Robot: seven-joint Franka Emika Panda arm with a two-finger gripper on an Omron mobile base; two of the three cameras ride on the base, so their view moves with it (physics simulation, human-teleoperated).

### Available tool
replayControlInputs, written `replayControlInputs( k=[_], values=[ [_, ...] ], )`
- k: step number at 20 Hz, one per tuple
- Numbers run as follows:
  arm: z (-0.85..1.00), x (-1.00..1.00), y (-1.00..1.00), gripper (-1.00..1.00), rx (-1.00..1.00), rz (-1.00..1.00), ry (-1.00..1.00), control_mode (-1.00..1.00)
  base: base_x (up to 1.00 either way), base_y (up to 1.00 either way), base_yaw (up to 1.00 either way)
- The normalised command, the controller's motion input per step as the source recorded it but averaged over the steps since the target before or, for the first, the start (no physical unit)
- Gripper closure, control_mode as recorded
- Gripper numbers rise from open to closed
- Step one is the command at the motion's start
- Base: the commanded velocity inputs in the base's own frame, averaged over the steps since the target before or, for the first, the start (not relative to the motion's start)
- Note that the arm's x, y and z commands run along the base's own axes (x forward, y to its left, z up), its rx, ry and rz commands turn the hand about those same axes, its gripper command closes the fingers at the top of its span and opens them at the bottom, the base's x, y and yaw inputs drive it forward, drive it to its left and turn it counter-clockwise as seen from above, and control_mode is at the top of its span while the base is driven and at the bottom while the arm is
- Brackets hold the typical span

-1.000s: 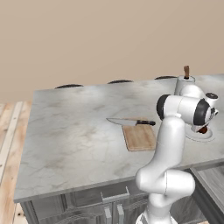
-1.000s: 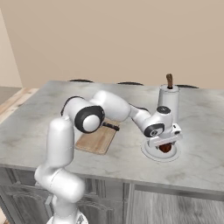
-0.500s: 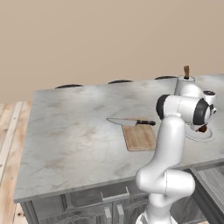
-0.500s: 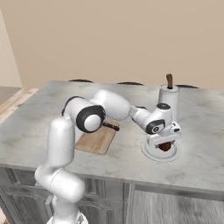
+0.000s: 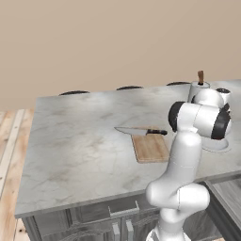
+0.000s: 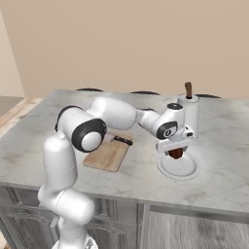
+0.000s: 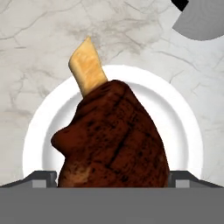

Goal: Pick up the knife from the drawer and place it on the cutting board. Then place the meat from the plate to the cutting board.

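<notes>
Closest to the gripper (image 6: 176, 151), the meat (image 7: 114, 140) — a dark reddish-brown lump with a tan bone end pointing away — sits between the two fingertips (image 7: 43, 178), which stand wide on either side of it. Whether they press on it I cannot tell. The meat lies over the round white plate (image 7: 39, 131) on the grey marble counter (image 6: 29, 141). From the right base view, the white arm reaches across and down to the plate (image 6: 187, 168). Further left lies the wooden cutting board (image 5: 151, 148), the knife (image 5: 141, 131) across its far edge (blade overhanging onto the counter). Behind the plate stands a tall white cylinder (image 6: 190, 111) with a brown top.
</notes>
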Motion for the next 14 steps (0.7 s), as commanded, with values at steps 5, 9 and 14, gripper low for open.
replayControlInputs(
  k=[5,9,14],
  values=[
    [0.28,-0.11,0.57,1.0,0.0,0.01,-0.01,-1.0,0.0,0.0,0.0],
    [0.06,-0.17,0.67,1.0,-0.02,0.05,0.0,-1.0,0.0,0.0,0.0],
    [0.0,-0.04,0.8,1.0,-0.02,0.07,0.0,-1.0,0.0,0.0,0.0]
  ],
)
